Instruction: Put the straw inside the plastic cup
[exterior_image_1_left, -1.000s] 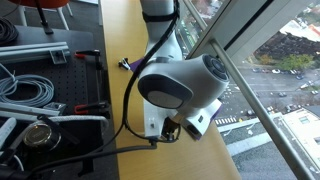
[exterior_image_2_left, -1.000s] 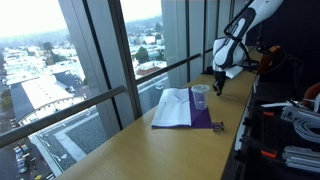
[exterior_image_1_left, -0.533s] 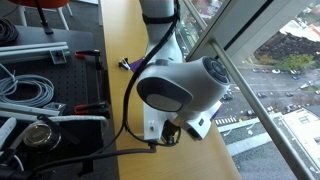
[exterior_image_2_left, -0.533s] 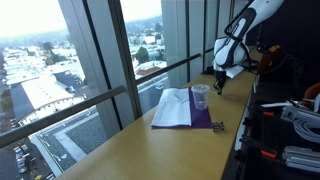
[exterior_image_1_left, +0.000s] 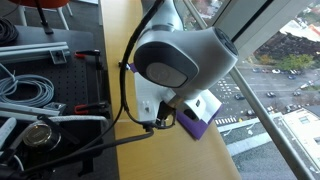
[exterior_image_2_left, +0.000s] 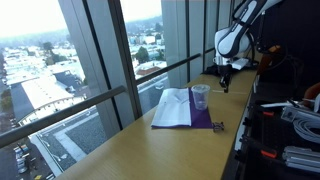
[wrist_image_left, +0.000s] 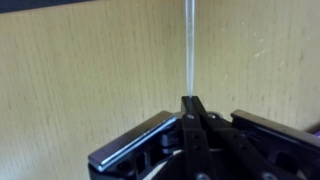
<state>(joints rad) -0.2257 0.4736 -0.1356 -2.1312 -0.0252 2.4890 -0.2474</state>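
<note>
Gripper (wrist_image_left: 192, 104) clenched on straw (wrist_image_left: 189, 45), which sticks straight out from the fingertips over the wooden table (wrist_image_left: 80, 70). Cup (exterior_image_2_left: 200, 97) stands nearby, apart, on purple sheet (exterior_image_2_left: 173, 108).

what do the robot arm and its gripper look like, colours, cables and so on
The arm is white, with smooth rounded housings and a round grey joint cap. A thick black cable loops alongside it. The gripper is black, with flat, angular fingers on a boxy black body. No markings can be read.
</note>
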